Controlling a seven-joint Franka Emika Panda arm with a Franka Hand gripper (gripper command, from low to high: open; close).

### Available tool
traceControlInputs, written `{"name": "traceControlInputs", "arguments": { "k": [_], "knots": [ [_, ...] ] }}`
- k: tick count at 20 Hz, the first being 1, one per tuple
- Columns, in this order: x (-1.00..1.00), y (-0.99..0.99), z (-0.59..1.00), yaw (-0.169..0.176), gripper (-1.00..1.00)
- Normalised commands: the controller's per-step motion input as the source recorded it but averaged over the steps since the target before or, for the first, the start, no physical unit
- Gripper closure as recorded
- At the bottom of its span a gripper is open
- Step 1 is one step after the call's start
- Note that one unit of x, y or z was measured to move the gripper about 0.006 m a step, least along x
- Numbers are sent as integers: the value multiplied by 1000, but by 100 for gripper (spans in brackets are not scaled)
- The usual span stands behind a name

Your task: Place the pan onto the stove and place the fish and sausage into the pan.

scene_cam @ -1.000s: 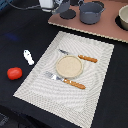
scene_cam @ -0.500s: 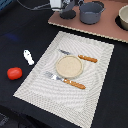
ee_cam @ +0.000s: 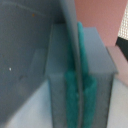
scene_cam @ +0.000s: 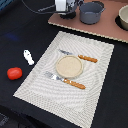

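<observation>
The blue-grey pan (scene_cam: 91, 12) sits on the pinkish-brown stove (scene_cam: 100, 27) at the top of the exterior view. My gripper (scene_cam: 71, 10) is just to the pan's left, holding another grey pan. In the wrist view the thin grey wall of the held pan runs between the teal finger pads (ee_cam: 86, 95), and the gripper (ee_cam: 77, 85) looks shut on it. The white fish (scene_cam: 28, 56) and the red sausage (scene_cam: 14, 73) lie on the dark table at the exterior view's left, far from the gripper.
A pale striped placemat (scene_cam: 95, 80) holds a round plate (scene_cam: 68, 66), a knife (scene_cam: 80, 57) and a fork (scene_cam: 65, 80) with orange handles. A cream pot (scene_cam: 123, 18) stands on the stove's right end. Cables run along the table's far left.
</observation>
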Motion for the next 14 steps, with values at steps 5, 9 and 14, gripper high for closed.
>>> {"name": "traceControlInputs", "arguments": {
  "k": [5,9,14],
  "knots": [
    [255,419,-159,23,100],
    [59,292,-214,38,100],
    [0,111,146,32,-100]
  ]
}}
